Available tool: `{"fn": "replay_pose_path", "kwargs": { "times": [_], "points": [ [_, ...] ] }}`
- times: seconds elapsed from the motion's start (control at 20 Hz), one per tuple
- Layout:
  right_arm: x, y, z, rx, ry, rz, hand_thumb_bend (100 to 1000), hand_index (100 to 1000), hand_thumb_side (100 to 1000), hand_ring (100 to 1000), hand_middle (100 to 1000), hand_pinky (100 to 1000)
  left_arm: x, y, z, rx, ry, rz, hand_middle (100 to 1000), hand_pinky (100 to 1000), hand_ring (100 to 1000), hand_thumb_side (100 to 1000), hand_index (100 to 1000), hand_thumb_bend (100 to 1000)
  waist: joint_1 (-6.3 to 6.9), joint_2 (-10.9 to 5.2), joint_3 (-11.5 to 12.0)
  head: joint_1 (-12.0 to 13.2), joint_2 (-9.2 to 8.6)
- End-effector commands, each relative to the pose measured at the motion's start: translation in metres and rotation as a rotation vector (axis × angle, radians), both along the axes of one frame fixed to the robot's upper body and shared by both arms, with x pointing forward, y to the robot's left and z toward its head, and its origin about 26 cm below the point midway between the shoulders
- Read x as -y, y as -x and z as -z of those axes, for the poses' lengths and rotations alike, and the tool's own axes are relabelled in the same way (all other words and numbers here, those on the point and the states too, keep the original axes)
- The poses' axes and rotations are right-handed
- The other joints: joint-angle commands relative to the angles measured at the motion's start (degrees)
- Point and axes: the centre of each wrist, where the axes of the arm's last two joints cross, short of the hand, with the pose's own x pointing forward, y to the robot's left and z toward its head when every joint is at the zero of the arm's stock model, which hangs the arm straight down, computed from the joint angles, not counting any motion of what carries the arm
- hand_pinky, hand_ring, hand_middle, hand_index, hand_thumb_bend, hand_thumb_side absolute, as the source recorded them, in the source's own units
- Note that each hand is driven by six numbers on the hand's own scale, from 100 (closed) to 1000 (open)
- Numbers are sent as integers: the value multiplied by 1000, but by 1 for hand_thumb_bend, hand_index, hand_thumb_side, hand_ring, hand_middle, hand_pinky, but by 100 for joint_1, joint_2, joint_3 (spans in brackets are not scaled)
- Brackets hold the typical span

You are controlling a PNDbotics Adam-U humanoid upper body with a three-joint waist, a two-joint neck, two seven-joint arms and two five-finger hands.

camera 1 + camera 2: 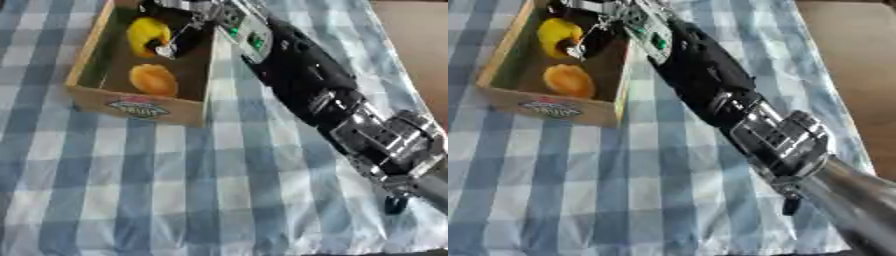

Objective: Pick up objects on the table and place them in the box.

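A cardboard box (140,106) stands at the upper left of the checked cloth. Inside it lie a yellow object (145,34) at the far end and an orange round object (153,79) nearer the front wall. My right arm stretches from the lower right up to the box. Its right hand (179,31) hangs inside the box against the right side of the yellow object and partly covers it. Blur hides whether the hand holds that object. The left hand shows in neither view.
The blue and white checked cloth (131,190) covers the table. A brown surface (850,60) lies beyond the cloth's right edge. A small dark thing (395,204) shows under my right arm near the lower right.
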Motion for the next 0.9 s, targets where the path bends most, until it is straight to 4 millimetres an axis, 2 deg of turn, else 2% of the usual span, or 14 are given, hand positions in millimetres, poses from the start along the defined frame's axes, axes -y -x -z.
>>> {"fn": "replay_pose_path", "kwargs": {
  "times": [0.05,0.1,0.2,0.3,0.5,0.75,0.9],
  "points": [
    [0,-1,-14,81,45,3,266,865,192,926,758,847,1,2,-7,25,-6,12,681,794,766,502,825,147,47,-94,-15,34,27],
    [-1,0,-18,108,63,5,327,891,259,953,785,871,1,2,-7,23,-6,14,681,795,766,503,826,146,50,-96,-22,44,27],
    [-3,2,-24,155,79,16,345,917,305,978,814,894,1,2,-7,19,-6,16,681,794,766,506,826,145,59,-103,-35,69,27],
    [-5,4,-31,197,75,38,350,925,305,985,824,900,2,2,-6,15,-6,17,682,794,766,507,826,146,64,-112,-44,90,28],
    [-6,10,-45,261,15,75,302,919,319,987,825,894,1,3,-5,8,-6,16,682,794,766,506,826,147,73,-145,-69,135,28],
    [2,23,-76,308,-134,63,278,907,271,983,816,886,0,4,-2,-3,-8,10,682,794,766,505,826,147,96,-216,-127,198,28],
    [11,39,-101,357,-216,24,320,898,181,964,805,870,-1,4,0,-10,-9,6,682,794,766,503,825,148,112,-256,-176,234,28]
  ]
}}
